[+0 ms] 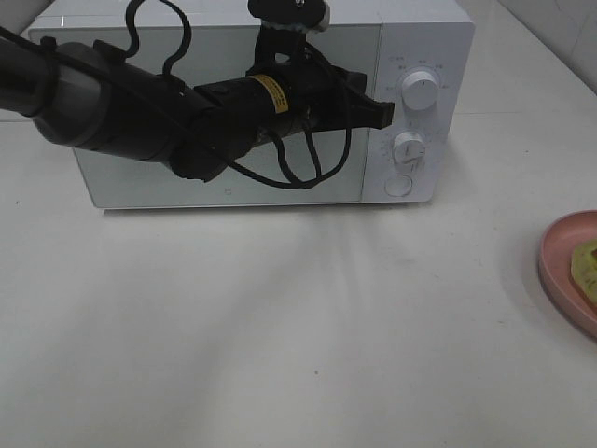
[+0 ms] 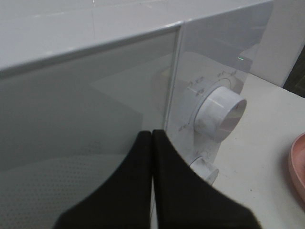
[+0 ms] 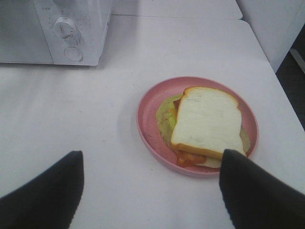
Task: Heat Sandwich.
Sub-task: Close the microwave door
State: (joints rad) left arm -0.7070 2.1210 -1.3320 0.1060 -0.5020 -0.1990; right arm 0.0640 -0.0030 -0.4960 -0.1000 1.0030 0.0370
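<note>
Black and bulky, the left arm [image 1: 121, 112] reaches across the front of the white microwave [image 1: 420, 37], and the left gripper [image 2: 151, 138] has its jaws pressed together at the seam between the door [image 2: 81, 109] and the control panel, near the upper knob [image 2: 221, 110]. Over the tabletop [image 3: 95, 124], the right gripper [image 3: 152, 186] holds its jaws wide apart and empty. Just beyond them, the sandwich [image 3: 206, 121] lies on the pink plate [image 3: 147, 124], to the right of the microwave.
</note>
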